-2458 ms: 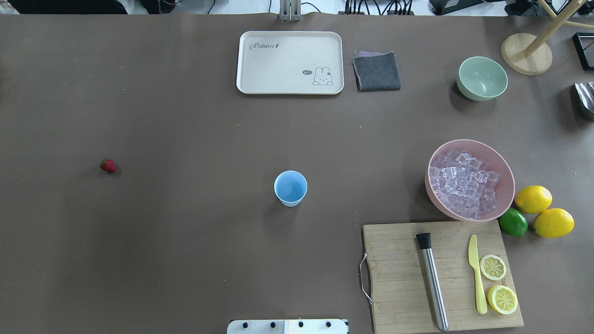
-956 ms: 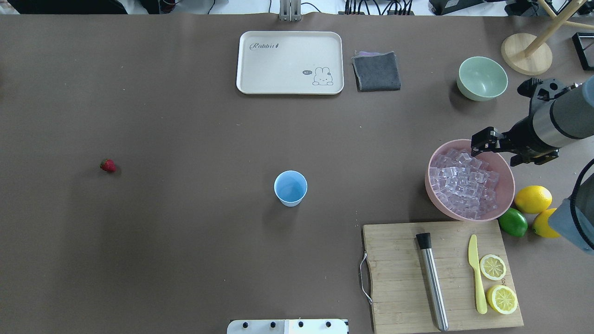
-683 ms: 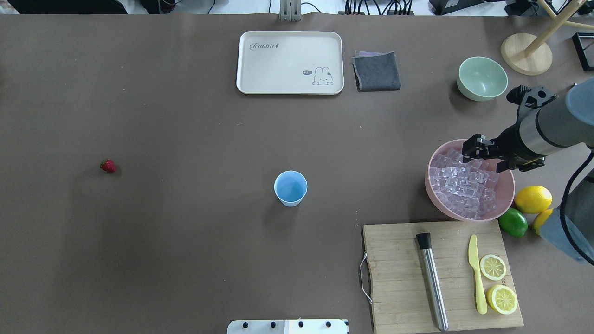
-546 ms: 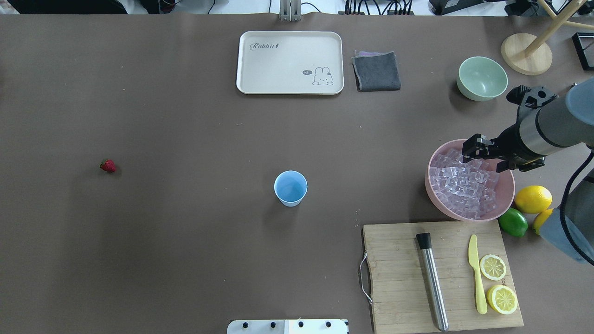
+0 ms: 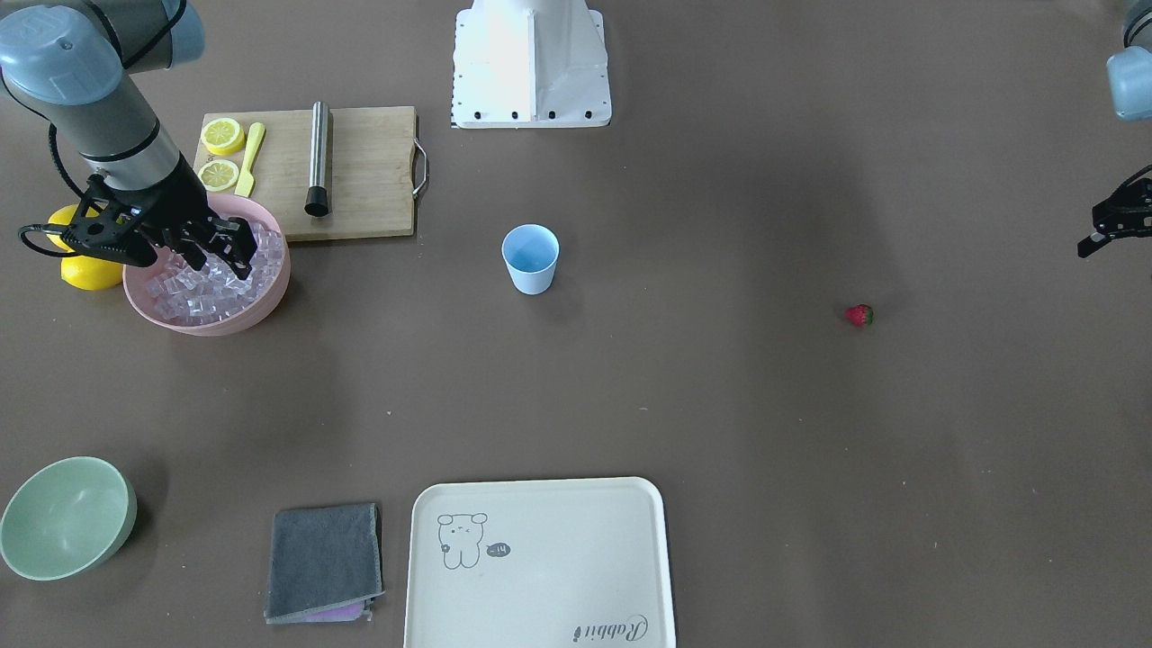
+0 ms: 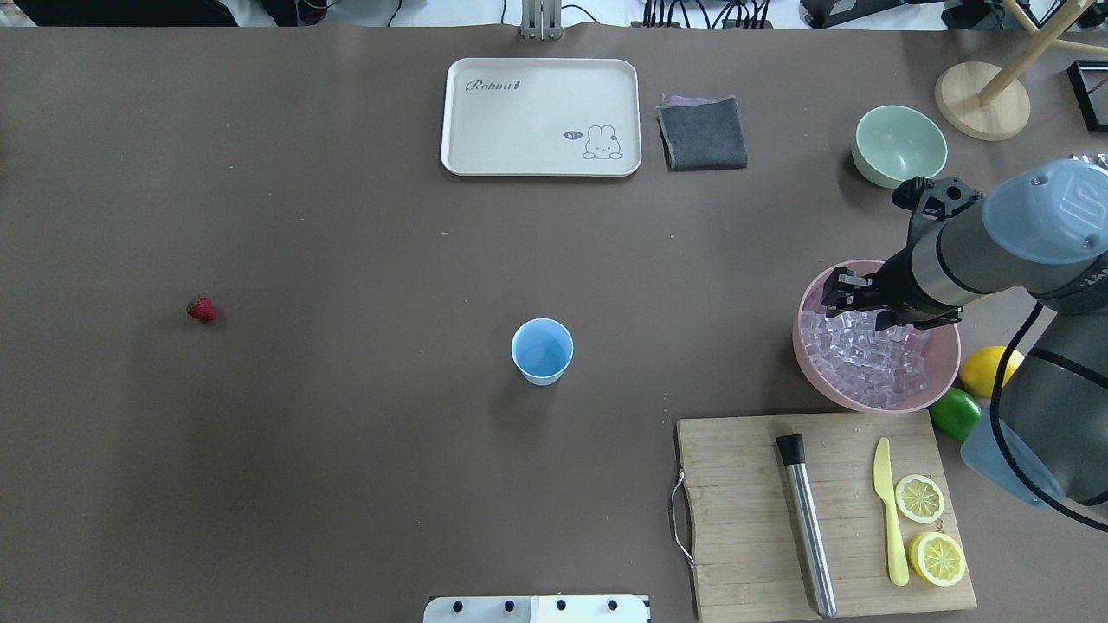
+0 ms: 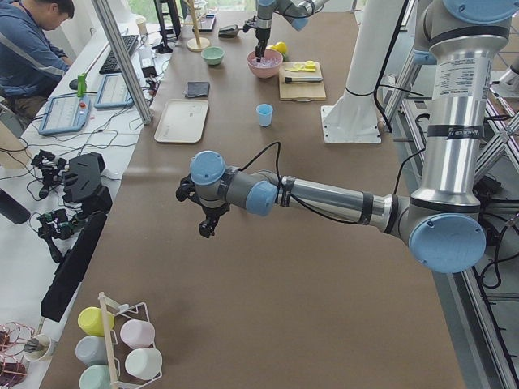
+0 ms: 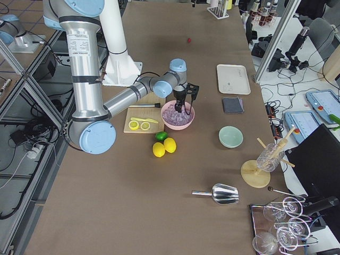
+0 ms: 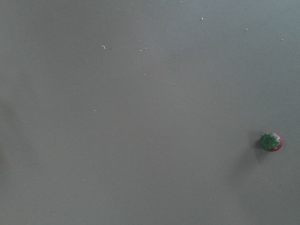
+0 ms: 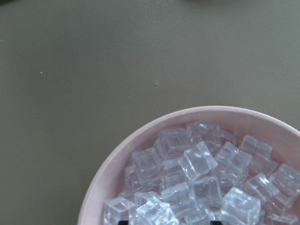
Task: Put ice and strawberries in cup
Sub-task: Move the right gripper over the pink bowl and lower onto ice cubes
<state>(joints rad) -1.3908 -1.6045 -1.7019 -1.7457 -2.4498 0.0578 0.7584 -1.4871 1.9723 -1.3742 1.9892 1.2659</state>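
The light-blue cup [image 6: 542, 350] stands upright and empty at mid-table; it also shows in the front view [image 5: 531, 258]. The ice [image 6: 866, 356] is heaped in a pink bowl [image 6: 801, 346] to the cup's right. My right gripper [image 6: 855, 301] is open, its fingers just above the cubes at the bowl's far side; the right wrist view shows the ice [image 10: 197, 178] close below. The strawberry [image 6: 201, 309] lies alone on the table far left. My left gripper [image 5: 1111, 229] hovers left of the strawberry [image 9: 271, 141]; I cannot tell whether it is open.
A wooden cutting board [image 6: 744, 519] with a steel muddler [image 6: 807, 528], a yellow knife and lemon halves lies near the bowl. Lemons and a lime [image 6: 955, 414] sit right of it. A pale green bowl [image 6: 898, 145], a grey cloth [image 6: 702, 132] and a cream tray [image 6: 541, 117] stand at the back.
My right arm came in from the right edge, moved left over the pink bowl and lowered its open gripper towards the ice. Cup and strawberry have not moved.
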